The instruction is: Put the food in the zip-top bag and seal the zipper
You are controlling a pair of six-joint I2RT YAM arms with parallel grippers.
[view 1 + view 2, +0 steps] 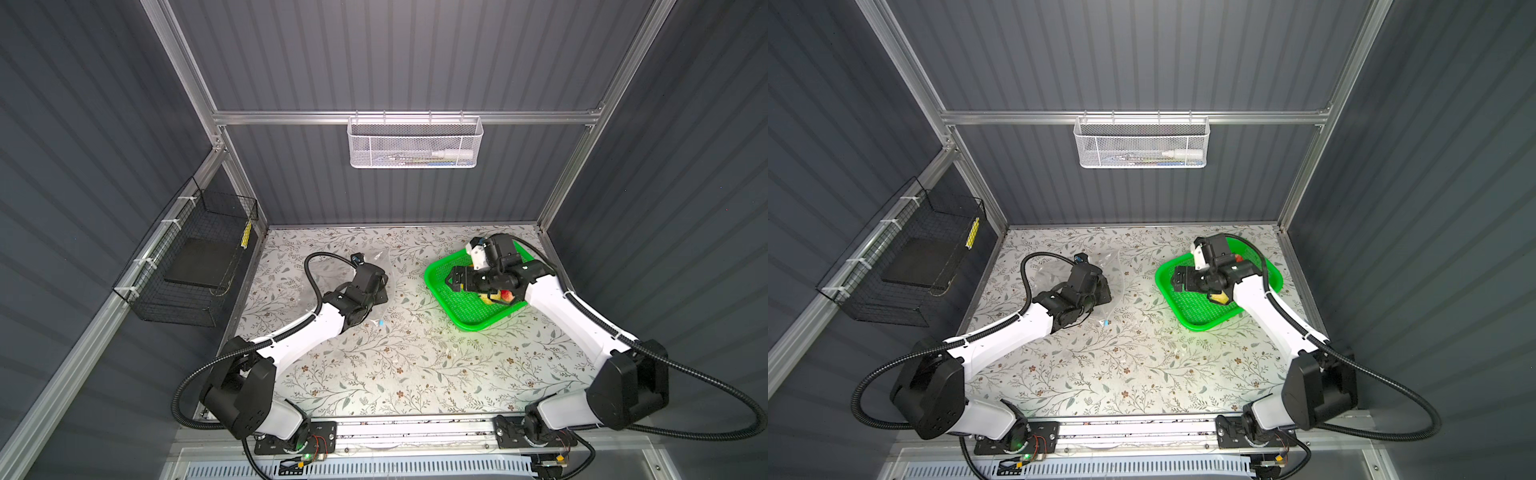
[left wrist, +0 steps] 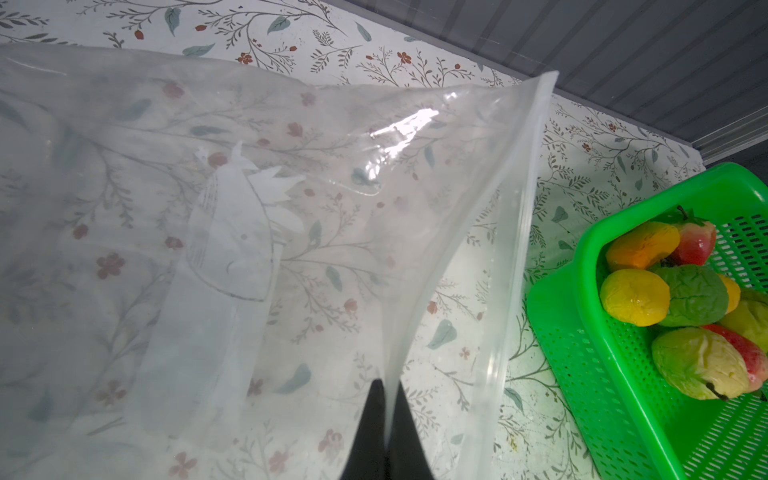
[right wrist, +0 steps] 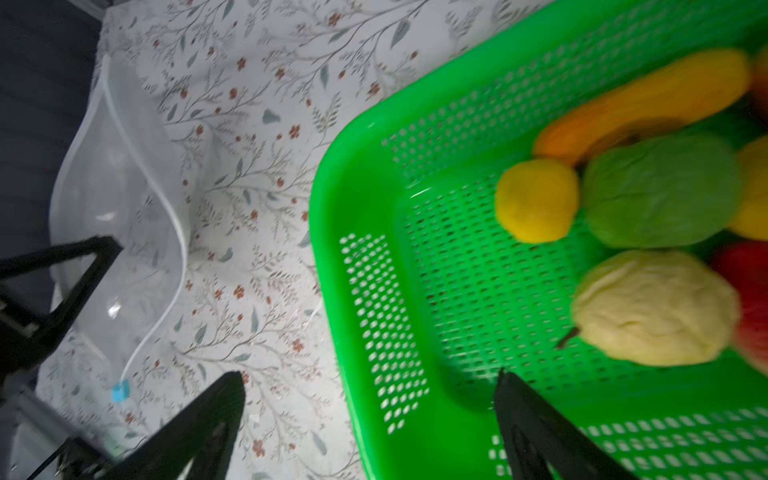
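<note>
The food (image 2: 685,299) is piled in the far end of the green basket (image 2: 582,374): a yellow ball, a wrinkled green piece, a pale bumpy pear-like one, an orange piece and some red behind them. None of it is in the zip-top bag (image 2: 291,208), which lies on the flowered table (image 1: 395,365) just left of the basket, with bare table between the two. The zipper (image 3: 178,249) curves along the bag's gaping mouth on the side facing the basket, and its blue slider (image 3: 120,392) sits at the near end of the strip.

The left gripper (image 2: 386,390) is pinched tight on one layer of the bag near the mouth and holds that edge up off the table.

The right gripper (image 3: 370,374) is spread wide with nothing in it. It hangs over the basket's left rim, one finger above the table outside and one above the perforated floor inside. The food lies beyond its fingertips, apart from them; the nearest pieces are the yellow ball (image 3: 538,199) and the pale bumpy one (image 3: 656,307). In both top views the right wrist covers most of the pile.

On the back wall hangs a white mesh basket (image 1: 415,143); on the left wall, a black wire basket (image 1: 187,266).
</note>
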